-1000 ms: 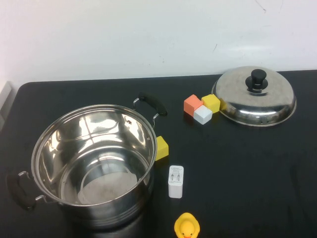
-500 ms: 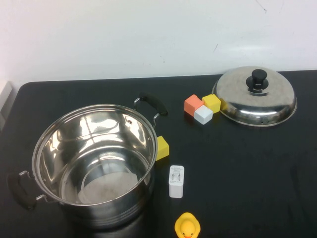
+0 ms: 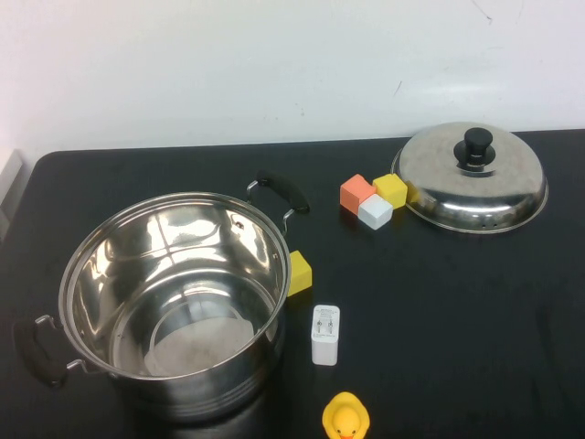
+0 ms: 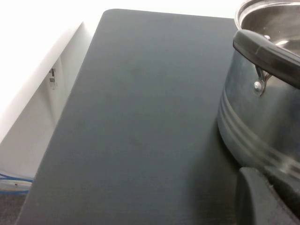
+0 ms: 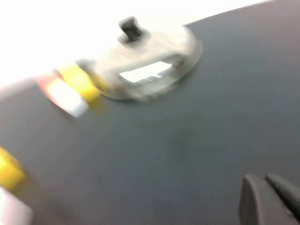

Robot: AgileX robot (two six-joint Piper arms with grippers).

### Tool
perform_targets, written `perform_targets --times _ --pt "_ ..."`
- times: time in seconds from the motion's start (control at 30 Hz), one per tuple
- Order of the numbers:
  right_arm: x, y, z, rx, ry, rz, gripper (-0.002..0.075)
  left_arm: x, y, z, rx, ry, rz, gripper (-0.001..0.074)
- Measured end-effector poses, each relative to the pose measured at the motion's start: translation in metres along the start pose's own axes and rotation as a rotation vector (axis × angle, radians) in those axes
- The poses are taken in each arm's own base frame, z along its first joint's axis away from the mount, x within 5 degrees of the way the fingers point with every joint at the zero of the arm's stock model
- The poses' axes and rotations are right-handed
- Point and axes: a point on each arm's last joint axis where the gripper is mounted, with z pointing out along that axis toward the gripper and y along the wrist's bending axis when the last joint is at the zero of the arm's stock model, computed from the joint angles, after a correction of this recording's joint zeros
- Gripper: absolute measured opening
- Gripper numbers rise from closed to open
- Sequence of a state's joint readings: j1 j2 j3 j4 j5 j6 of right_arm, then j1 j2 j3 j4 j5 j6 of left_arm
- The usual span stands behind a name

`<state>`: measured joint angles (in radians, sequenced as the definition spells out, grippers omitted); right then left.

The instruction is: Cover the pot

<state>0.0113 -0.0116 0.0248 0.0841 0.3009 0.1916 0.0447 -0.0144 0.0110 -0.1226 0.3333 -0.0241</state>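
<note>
The pot (image 3: 137,265) is a large, open, empty steel stockpot with black handles, at the left front of the black table. The domed steel lid (image 3: 494,187) with its black knob (image 3: 476,146) lies at the back right, well apart from the pot. Neither gripper shows in the high view. My left gripper (image 4: 276,206) is high over the table near the pot, and looks shut and empty. My right gripper (image 5: 269,199) is shut and empty over bare table, some way short of the lid (image 5: 150,61).
Orange (image 3: 356,191), white (image 3: 375,212) and yellow (image 3: 390,188) cubes sit against the lid's left edge. Another yellow cube (image 3: 298,273) touches the pot's right side. A white charger (image 3: 324,335) and a yellow rubber duck (image 3: 345,419) lie at the front.
</note>
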Motion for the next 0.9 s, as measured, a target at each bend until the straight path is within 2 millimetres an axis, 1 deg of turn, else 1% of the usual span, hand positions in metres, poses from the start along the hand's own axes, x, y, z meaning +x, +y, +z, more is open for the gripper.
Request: perform_targets --times 0.07,0.13,0.23,0.4,0.63,0.7,0.73,0.83,0.9 --pt "-0.002 0.006 0.000 -0.067 -0.014 0.246 -0.0002 0.000 0.000 0.000 0.000 0.000 0.000 -0.0002" --pt "-0.003 0.010 0.000 -0.114 -0.020 0.405 -0.0002 0.000 0.000 0.000 0.000 0.000 0.000 -0.0002" --pt "-0.005 0.012 -0.001 -0.140 -0.026 0.464 -0.0002 0.000 0.000 0.000 0.000 0.000 0.000 -0.0002" --pt "-0.006 0.012 -0.001 -0.139 -0.052 0.345 -0.0002 0.000 0.000 0.000 0.000 0.000 0.000 -0.0002" --pt "-0.005 0.013 -0.001 -0.147 -0.036 0.192 -0.0002 0.000 0.000 0.000 0.000 0.000 0.000 -0.0002" --pt "-0.012 0.017 -0.005 -0.163 -0.054 0.113 -0.0002 0.000 0.000 0.000 0.000 0.000 0.000 -0.0002" --pt "-0.021 0.019 -0.009 -0.173 -0.080 0.065 -0.0002 0.000 0.000 0.000 0.000 0.000 0.000 -0.0002" --pt "-0.053 0.030 -0.024 -0.195 -0.186 -0.091 -0.0002 0.000 0.000 0.000 0.000 0.000 0.000 -0.0002" --pt "-0.072 0.036 -0.030 -0.194 -0.204 -0.179 -0.0002 0.000 0.000 0.000 0.000 0.000 0.000 -0.0002"
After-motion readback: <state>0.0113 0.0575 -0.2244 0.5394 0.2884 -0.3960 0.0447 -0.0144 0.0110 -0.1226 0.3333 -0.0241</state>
